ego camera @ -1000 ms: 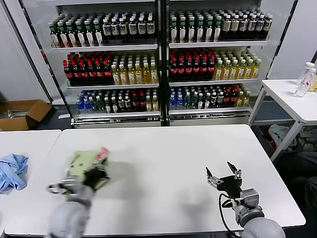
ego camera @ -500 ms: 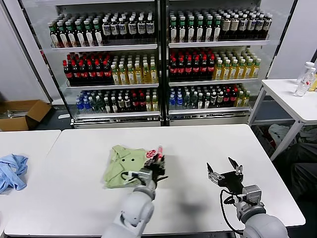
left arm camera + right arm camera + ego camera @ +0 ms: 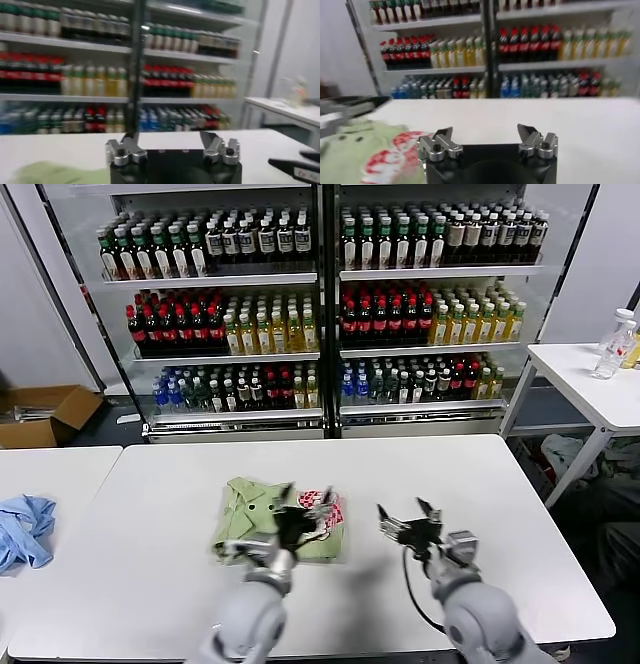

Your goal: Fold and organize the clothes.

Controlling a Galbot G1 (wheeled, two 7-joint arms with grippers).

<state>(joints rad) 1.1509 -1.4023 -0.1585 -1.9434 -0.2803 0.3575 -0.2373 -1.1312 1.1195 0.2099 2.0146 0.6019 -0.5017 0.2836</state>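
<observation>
Left gripper [image 3: 303, 516] over polo shirt [image 3: 250, 524], jaws apart, nothing held. Right gripper [image 3: 408, 525] just beside shirt's print edge, jaws spread wide, empty. Shirt lies partly folded near middle of white table [image 3: 500, 494]. Judgement: fabric light, soft, floppy; pinch doubled edge or hem, not single layer, to keep fold.

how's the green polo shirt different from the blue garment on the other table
The green polo shirt lies folded into a flat, compact shape on the middle table; the blue garment sits crumpled in a loose heap on the left table.
The polo shirt shows a pink-and-white print and small dark buttons; the blue garment looks plain.
The polo shirt has the left gripper over it; nothing is near the blue garment.
Both are soft fabric.
</observation>
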